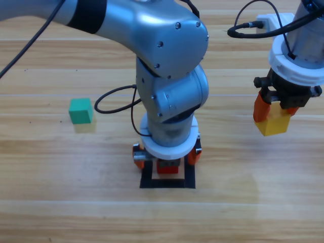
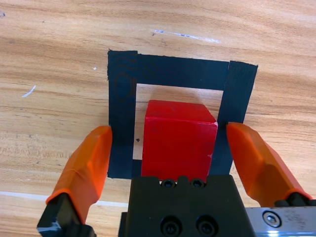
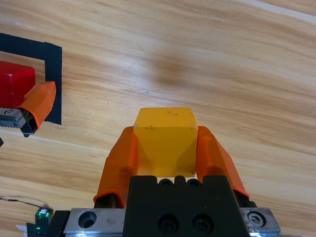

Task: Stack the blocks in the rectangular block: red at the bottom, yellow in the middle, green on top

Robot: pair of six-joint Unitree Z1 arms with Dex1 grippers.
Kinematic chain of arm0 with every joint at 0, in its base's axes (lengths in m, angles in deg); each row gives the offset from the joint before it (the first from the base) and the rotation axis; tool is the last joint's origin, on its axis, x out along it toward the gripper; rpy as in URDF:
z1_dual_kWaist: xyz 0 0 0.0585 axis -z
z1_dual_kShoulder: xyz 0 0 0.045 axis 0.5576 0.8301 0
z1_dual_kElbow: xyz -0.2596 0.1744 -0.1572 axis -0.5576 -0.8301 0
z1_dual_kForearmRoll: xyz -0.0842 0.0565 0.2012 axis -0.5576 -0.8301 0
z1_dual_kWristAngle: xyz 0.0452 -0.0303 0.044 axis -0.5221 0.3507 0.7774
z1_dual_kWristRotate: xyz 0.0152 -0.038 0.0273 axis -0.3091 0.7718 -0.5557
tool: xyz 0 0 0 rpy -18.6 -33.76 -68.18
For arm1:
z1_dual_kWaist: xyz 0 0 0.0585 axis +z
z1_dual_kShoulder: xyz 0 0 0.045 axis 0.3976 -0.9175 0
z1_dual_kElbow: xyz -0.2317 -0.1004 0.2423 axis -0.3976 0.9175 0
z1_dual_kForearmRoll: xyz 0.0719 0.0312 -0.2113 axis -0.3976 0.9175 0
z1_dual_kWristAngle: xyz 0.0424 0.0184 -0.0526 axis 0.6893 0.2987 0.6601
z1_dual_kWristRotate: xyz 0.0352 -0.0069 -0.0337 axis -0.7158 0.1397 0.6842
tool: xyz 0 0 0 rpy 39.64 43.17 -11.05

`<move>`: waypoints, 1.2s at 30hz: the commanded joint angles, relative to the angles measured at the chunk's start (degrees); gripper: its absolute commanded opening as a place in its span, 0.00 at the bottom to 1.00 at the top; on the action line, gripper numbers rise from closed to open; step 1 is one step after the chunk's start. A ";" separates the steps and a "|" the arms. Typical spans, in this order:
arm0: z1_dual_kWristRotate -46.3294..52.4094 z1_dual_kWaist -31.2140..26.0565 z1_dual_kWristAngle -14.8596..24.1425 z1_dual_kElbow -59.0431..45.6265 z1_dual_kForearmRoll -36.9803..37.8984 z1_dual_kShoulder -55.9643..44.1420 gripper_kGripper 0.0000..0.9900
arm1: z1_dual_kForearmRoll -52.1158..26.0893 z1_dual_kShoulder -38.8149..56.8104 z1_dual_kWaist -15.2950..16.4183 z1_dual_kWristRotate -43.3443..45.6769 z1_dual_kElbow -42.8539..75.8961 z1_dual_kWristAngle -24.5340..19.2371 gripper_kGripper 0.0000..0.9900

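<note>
The red cube (image 2: 178, 137) (image 1: 167, 167) rests inside the black tape rectangle (image 2: 180, 71) (image 1: 167, 184). My left gripper (image 2: 170, 148) (image 1: 166, 156) hangs over it, jaws open and apart from the cube's sides. Off to the right, my right gripper (image 3: 165, 143) (image 1: 273, 114) is shut on the yellow cube (image 3: 165, 133) (image 1: 274, 123), held above the table. The green cube (image 1: 81, 111) sits alone on the table at the left. In the right wrist view the red cube (image 3: 15, 81) and the tape rectangle (image 3: 52, 64) show at the left edge.
The bulky left arm (image 1: 167, 76) covers the table's middle and hides the rectangle's far side in the high view. Black cables (image 1: 114, 104) loop beside the left arm. Bare wood lies between the rectangle and the right gripper.
</note>
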 commanded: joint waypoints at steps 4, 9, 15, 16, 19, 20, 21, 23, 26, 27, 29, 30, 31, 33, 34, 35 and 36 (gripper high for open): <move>-2.65 2.14 3.56 3.50 -2.07 -4.63 1.00 | 0.74 3.05 0.32 -1.33 -1.61 -0.39 0.00; -8.72 2.58 8.75 4.74 -4.18 -17.82 0.99 | 4.52 2.88 2.69 -6.08 -7.15 -0.12 0.00; -22.25 -1.81 10.51 -0.63 -4.27 -34.52 0.97 | 9.70 -4.15 8.05 -10.91 -17.52 0.14 0.00; -24.89 -3.04 10.51 -1.07 -4.27 -36.19 0.97 | 10.32 -5.82 9.28 -11.88 -19.36 0.32 0.00; -29.72 -6.38 11.47 -7.92 -0.84 -42.16 0.97 | 12.07 -9.95 12.10 -14.95 -24.37 0.32 0.00; -31.83 -6.65 11.74 -12.67 3.03 -45.24 0.98 | 12.78 -11.45 12.89 -15.83 -26.04 0.32 0.00; -33.59 -6.82 11.74 -20.14 9.18 -50.34 1.00 | 13.66 -13.03 13.41 -16.54 -27.98 0.32 0.00; -36.84 -7.53 10.16 -33.50 21.05 -59.39 1.00 | 15.68 -16.72 14.03 -17.33 -32.37 0.32 0.00; -39.04 -8.49 8.05 -37.54 22.80 -62.46 1.00 | 18.75 -22.26 14.29 -17.85 -39.31 0.58 0.00; -39.83 -8.49 8.05 -37.72 22.71 -62.46 1.00 | 19.02 -23.14 14.38 -17.85 -40.54 0.76 0.00; -40.27 -8.49 8.05 -38.24 22.71 -62.82 1.00 | 19.19 -24.28 14.73 -17.94 -42.39 0.76 0.00; -40.27 -8.49 8.05 -38.77 22.71 -63.52 1.00 | 19.19 -24.81 14.91 -18.03 -43.09 0.84 0.00; -40.18 -8.49 7.87 -39.12 22.71 -64.31 1.00 | 19.28 -25.34 15.00 -18.12 -43.80 1.02 0.00; -39.57 -8.58 7.70 -39.65 22.71 -65.45 1.00 | 19.28 -26.39 15.52 -18.12 -45.20 1.11 0.00; -39.13 -8.58 7.61 -39.83 22.63 -65.80 1.00 | 19.46 -27.18 15.79 -18.21 -45.99 1.11 0.00; -38.69 -8.67 7.43 -39.74 22.28 -65.98 1.00 | 19.72 -27.80 16.05 -18.21 -46.70 1.11 0.00; -38.60 -8.67 7.08 -39.74 22.10 -65.98 1.00 | 19.98 -28.50 16.23 -18.29 -47.31 1.11 0.00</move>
